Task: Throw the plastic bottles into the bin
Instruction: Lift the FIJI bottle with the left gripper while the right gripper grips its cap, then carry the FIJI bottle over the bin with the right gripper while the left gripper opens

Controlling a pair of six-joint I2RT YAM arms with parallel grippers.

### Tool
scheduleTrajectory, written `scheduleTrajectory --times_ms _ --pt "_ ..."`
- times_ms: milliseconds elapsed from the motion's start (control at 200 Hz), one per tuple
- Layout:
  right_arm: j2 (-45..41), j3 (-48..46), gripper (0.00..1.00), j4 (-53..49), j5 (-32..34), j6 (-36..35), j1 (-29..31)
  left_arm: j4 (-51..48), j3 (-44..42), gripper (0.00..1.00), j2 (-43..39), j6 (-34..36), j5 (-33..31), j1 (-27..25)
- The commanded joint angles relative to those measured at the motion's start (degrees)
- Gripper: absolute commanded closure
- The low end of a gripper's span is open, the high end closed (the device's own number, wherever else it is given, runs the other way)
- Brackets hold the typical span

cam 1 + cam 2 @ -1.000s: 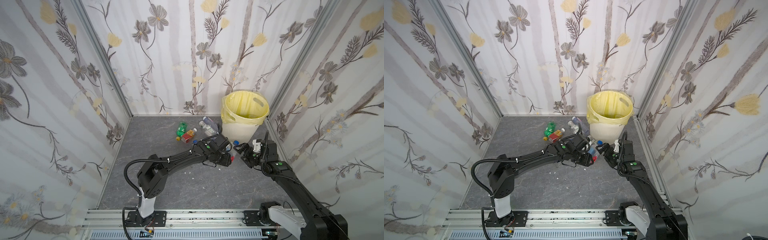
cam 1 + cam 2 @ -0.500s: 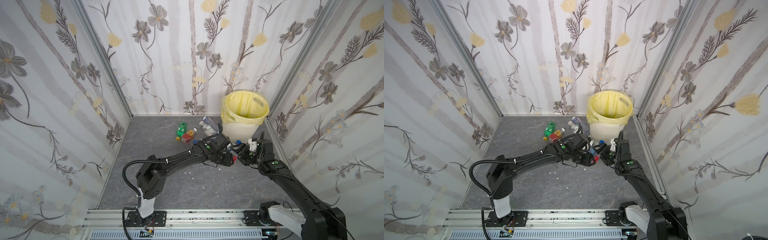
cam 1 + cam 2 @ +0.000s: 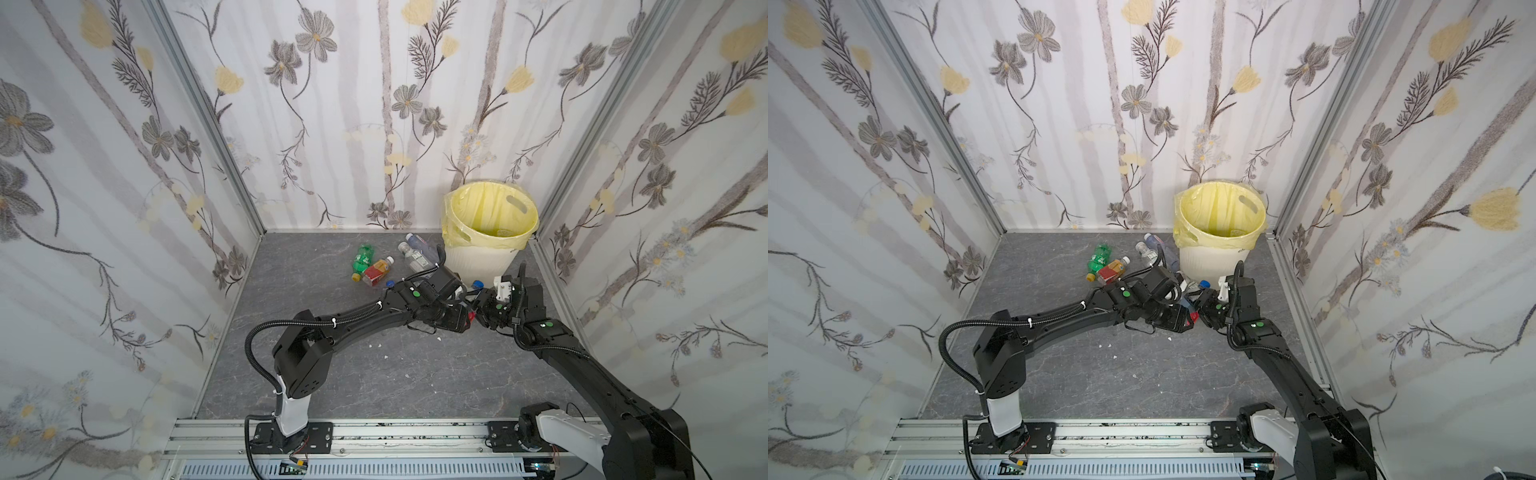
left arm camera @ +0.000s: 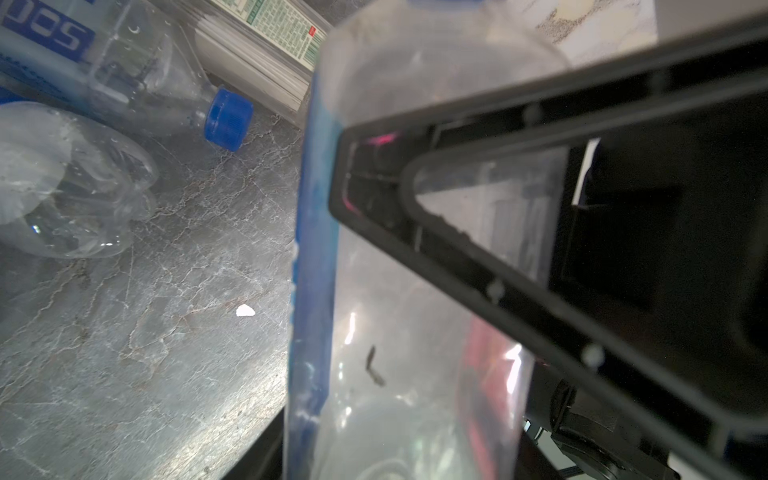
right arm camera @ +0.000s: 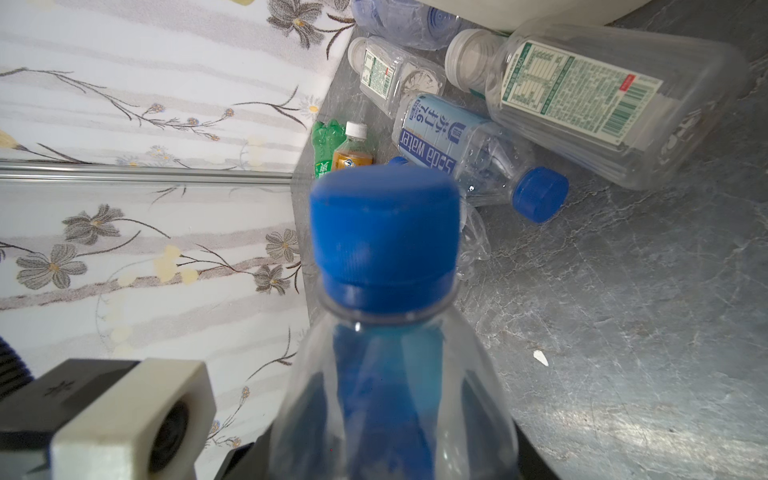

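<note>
Right wrist view: right fingers [image 5: 245,465] seemingly grip the blue-capped bottle [image 5: 386,374] at centre; in a top view, I cannot tell how the left fingers [image 3: 465,319] stand.

Bin [image 3: 478,262] cream-white; liner [image 3: 469,208] pale yellow. Blue-capped bottle [image 5: 390,374] clear, blue label. Green bottle [image 3: 363,257]. Orange-red bottle [image 3: 377,272], white cap. Tabletop [image 3: 332,386] grey, marbled veins. Walls [image 3: 353,104] white, grey-yellow floral print. Arms [image 3: 357,326] black.

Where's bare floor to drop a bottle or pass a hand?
Bare: grey floor between the left wall and the left arm; also the near floor ahead of the rail. Crowded: the strip from the green bottle to the bin, and the blue-capped bottle at the meeting jaws.
</note>
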Motion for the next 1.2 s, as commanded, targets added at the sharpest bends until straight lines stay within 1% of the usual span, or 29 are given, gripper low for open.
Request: scheduleTrajectory --times_ms 0,290,305,340,520,674,829,954,1054,1194 --pt "0.3 1.4 0.50 0.3 0.5 -1.0 -0.1 1.0 -0.5 0.33 -1.0 -0.3 -0.9 0.1" --pt "0.7 3.8 0.52 -2.7 1.6 -3.5 -0.7 1.0 -2.2 0.19 -3.6 0.0 -1.7 0.9" --pt "0.7 5.6 0.52 -2.9 1.8 -3.8 -0.7 1.0 -2.2 0.19 -3.8 0.0 -1.8 1.0" --pt "0.7 6.5 0.52 -3.6 2.0 -4.2 -0.8 1.0 -2.1 0.17 -4.2 0.1 -1.9 1.3" --pt "0.0 10.8 0.52 -7.9 3.9 -7.0 -1.8 0.8 -0.7 0.00 -6.1 1.3 -1.3 1.5" --pt "-0.3 16.4 0.52 -12.0 5.6 -9.6 -2.7 0.7 1.5 0.00 -7.6 1.9 -2.2 1.6" --pt "0.3 22.9 0.52 -15.6 6.9 -12.0 -3.5 0.5 5.3 0.00 -9.0 1.8 -4.6 1.8" --pt "1.6 29.6 0.52 -18.6 7.9 -13.9 -4.0 0.3 9.9 0.00 -9.4 2.7 -7.5 2.0" --pt "3.0 35.4 0.52 -20.4 8.8 -14.9 -4.3 0.2 13.8 0.00 -9.2 3.5 -11.2 2.0" --pt "5.6 44.2 0.52 -22.2 10.2 -16.0 -4.9 0.1 19.4 0.00 -7.8 5.1 -13.3 2.1"
